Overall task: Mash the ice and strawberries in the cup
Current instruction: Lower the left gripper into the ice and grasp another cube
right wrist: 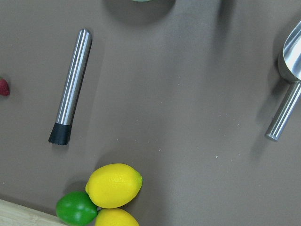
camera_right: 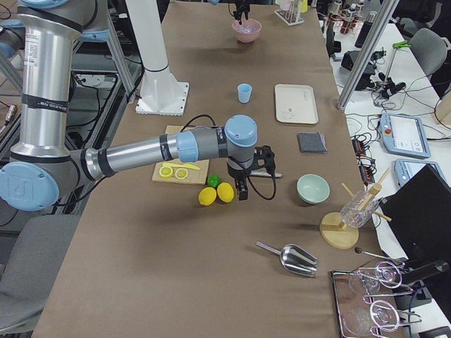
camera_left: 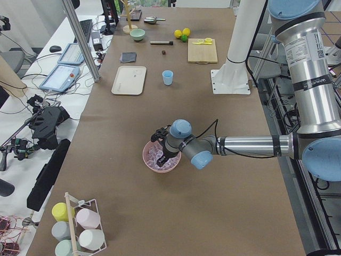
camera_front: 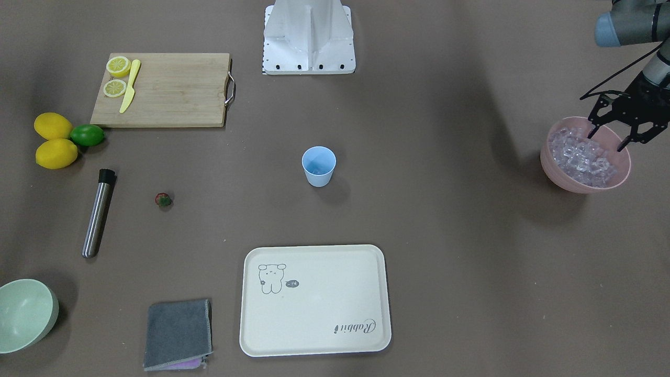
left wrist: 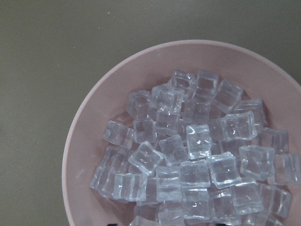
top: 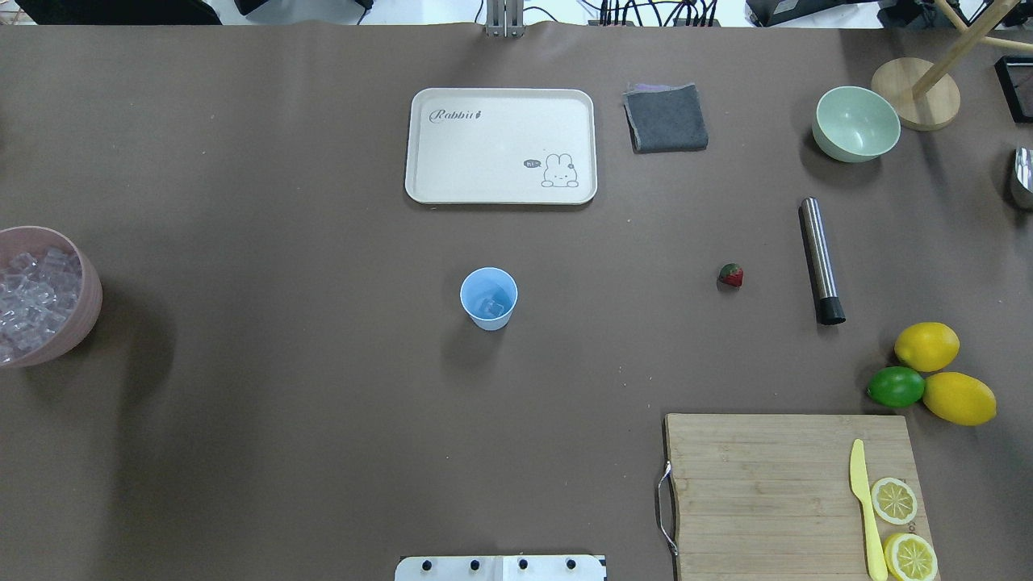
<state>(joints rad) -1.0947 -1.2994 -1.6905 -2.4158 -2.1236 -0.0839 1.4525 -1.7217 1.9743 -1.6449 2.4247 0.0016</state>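
Tray (camera_front: 324, 314) mkd "Rabbit"; cup (camera_front: 319, 166) beyond.

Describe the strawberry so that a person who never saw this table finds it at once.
Find the wooden cutting board, then the steel rod lying past it. The strawberry lies alone on the table between that rod and the blue cup, nearer the rod. It is the only small red thing, green-capped, far smaller than the lemons.

Tray (camera_front: 314, 301), steel muddler (camera_front: 98, 212), lemons (camera_front: 53, 125) w/ lime (camera_front: 87, 135) (touching).
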